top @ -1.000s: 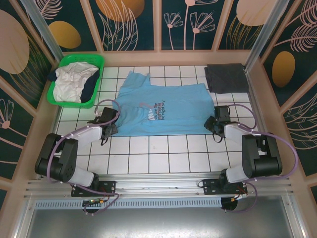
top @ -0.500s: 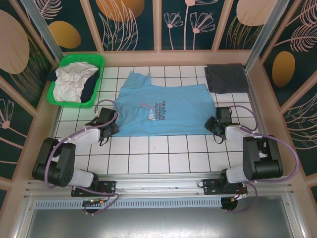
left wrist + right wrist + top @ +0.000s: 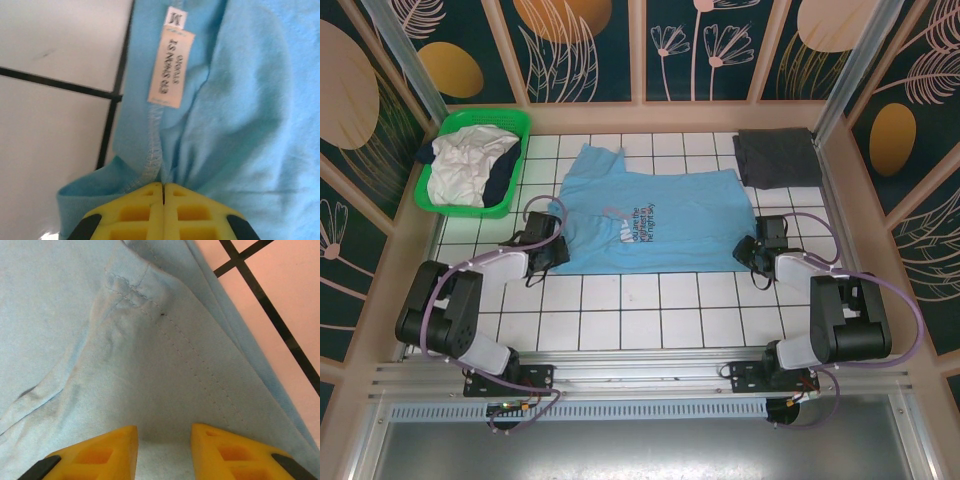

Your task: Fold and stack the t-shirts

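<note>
A light blue t-shirt (image 3: 650,215) with a small chest print lies spread flat on the tiled table (image 3: 650,310). My left gripper (image 3: 548,248) is at its near left edge. In the left wrist view that gripper (image 3: 163,185) is shut on the stitched hem of the t-shirt (image 3: 240,100), just below a white care label (image 3: 172,65). My right gripper (image 3: 752,250) is at the near right corner. In the right wrist view blue t-shirt cloth (image 3: 100,340) fills the gap between the tips of my right gripper (image 3: 165,432). A dark grey t-shirt (image 3: 777,157) lies folded at the far right.
A green basket (image 3: 448,199) at the far left holds white (image 3: 465,170) and navy crumpled shirts. Patterned walls and posts close in the table on three sides. Bare tiles lie in front of the blue shirt.
My left gripper has shifted a little away from me and to the right along the shirt's left edge, and the cloth there is gathered slightly. The right arm has not moved.
</note>
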Robot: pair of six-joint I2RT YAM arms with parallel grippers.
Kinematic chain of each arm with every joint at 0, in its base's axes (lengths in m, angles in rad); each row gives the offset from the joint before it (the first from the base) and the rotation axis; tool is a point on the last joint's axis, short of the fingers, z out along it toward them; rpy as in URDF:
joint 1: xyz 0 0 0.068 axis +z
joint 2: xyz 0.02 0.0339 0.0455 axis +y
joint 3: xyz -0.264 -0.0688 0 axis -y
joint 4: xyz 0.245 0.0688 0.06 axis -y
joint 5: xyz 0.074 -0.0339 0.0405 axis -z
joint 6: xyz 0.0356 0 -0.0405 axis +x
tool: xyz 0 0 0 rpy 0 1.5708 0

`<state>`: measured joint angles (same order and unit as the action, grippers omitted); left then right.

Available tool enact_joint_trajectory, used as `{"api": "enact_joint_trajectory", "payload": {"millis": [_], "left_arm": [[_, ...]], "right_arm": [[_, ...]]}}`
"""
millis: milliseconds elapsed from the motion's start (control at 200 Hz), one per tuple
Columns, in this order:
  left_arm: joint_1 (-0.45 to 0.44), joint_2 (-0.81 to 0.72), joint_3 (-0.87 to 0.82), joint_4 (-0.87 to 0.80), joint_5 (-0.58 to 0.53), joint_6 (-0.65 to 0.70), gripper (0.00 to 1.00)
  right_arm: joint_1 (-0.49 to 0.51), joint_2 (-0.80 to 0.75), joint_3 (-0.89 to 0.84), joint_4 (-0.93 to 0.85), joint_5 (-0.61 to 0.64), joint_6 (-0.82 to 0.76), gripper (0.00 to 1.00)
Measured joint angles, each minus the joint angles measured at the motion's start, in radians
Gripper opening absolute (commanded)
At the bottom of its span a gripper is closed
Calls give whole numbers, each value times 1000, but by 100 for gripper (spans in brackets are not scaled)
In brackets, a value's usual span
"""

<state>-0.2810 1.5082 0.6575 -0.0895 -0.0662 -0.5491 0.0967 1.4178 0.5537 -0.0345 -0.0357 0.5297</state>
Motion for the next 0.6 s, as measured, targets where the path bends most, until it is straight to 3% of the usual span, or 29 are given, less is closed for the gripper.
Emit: {"api": "enact_joint_trajectory", "payload": {"millis": [160,275,460,601], "left_arm": [[0,-86,-1,-63,-59,-5,0],[0,-134,-1,-91,-90,-12,10],[-1,-140,-8,-116,-108,-31,10],[0,-140,-11,-154,-161,-37,19]], "right_arm": [[-2,0,0,0,-1,0,34],[-2,0,0,0,-4,0,34],[-2,0,0,0,-12,0,34],[-4,0,0,0,-14,0,34]]}}
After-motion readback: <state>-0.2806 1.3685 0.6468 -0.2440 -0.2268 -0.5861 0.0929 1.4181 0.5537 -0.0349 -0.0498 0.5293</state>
